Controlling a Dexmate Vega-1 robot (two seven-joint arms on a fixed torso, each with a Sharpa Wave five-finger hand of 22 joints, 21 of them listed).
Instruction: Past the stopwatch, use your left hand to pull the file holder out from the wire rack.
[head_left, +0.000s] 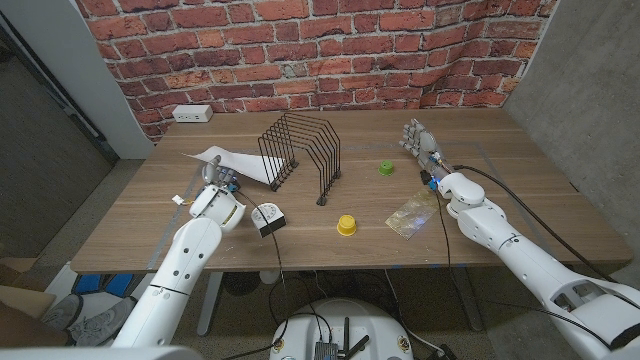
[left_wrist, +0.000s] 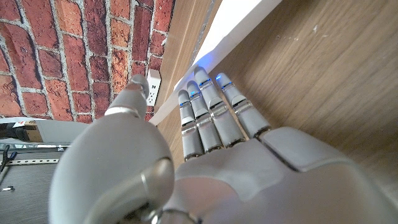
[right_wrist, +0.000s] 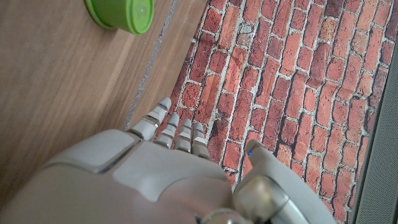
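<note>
The left hand (head_left: 222, 181) sits near the table's left front, fingers extended side by side toward the white flat file holder (head_left: 232, 162), their tips at or just short of its near edge; it holds nothing. In the left wrist view the left hand (left_wrist: 205, 155) hovers low over the wooden table (left_wrist: 323, 74), fingers (left_wrist: 211, 115) straight and close together, with the file holder's pale edge (left_wrist: 233, 28) just beyond the tips. Whether they touch it cannot be told.

The file holder's near edge is raised off the table, its far end reaching to the black wire rack (head_left: 303, 152), which stands upright to the right of the hand and slightly farther away. Whether any part of the holder sits between the wires is unclear.

Just to the right of the left forearm, nearer the robot than the hand, lies a small black-and-white stopwatch (head_left: 266, 218). Farther right stand a yellow cap (head_left: 346, 225), a crinkled clear plastic wrapper (head_left: 411, 215) and a small green cap (head_left: 384, 168). A white power outlet strip (head_left: 191, 114) lies at the table's far left edge by the brick wall.

The right hand (head_left: 420, 140) rests at the far right side, fingers extended and apart, holding nothing. In the right wrist view the right hand (right_wrist: 155, 174) points toward the wall, with the green cap (right_wrist: 121, 14) nearby.
</note>
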